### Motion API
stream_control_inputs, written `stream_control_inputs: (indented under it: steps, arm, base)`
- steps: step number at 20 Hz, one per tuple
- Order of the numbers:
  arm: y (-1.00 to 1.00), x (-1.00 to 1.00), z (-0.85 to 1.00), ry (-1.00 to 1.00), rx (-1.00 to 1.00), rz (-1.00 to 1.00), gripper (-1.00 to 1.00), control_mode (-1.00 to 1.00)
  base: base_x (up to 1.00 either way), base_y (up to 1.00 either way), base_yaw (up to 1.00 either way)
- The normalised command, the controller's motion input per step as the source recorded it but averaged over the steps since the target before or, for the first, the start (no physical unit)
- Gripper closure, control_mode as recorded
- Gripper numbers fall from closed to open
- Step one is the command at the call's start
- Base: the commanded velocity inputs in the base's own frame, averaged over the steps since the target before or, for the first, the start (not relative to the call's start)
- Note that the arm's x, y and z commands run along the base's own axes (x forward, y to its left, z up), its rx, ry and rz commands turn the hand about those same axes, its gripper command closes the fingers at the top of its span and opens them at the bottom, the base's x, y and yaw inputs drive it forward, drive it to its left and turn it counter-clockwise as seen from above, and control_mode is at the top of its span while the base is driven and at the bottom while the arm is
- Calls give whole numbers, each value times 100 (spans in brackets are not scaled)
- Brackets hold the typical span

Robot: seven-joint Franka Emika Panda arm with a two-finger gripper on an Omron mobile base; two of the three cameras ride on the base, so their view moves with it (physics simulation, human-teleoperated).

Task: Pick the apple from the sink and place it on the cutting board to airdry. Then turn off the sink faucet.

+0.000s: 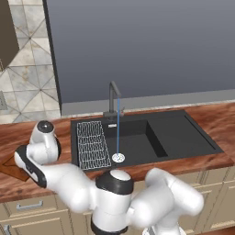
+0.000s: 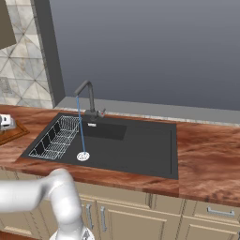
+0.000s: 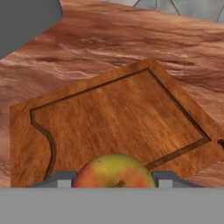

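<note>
Gripping the apple (image 3: 113, 171) between its two fingers (image 3: 59, 179), the tool (image 3: 113, 180) hangs above the cutting board (image 3: 118, 118), which lies on the glossy wooden table (image 3: 131, 39) at the far left of the scene, left of the sink (image 1: 183, 135). Over in the black basin a thin stream of water (image 1: 118, 126) runs from the sink faucet (image 1: 113, 98) down to the white round drain strainer (image 1: 118, 158), with the white wire rack (image 1: 92, 143) just left of it.
</note>
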Motion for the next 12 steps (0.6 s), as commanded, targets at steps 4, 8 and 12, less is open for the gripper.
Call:
stream_control_inputs:
  steps: [4,8,12]
  arm:
    - [16,14,-16,2,-1,0,100,-100]
    - [16,17,-18,3,-1,0,100,-100]
    - [15,18,-18,3,0,0,100,-100]
  base:
    - [0,0,0]
    - [0,0,0]
    - [0,0,0]
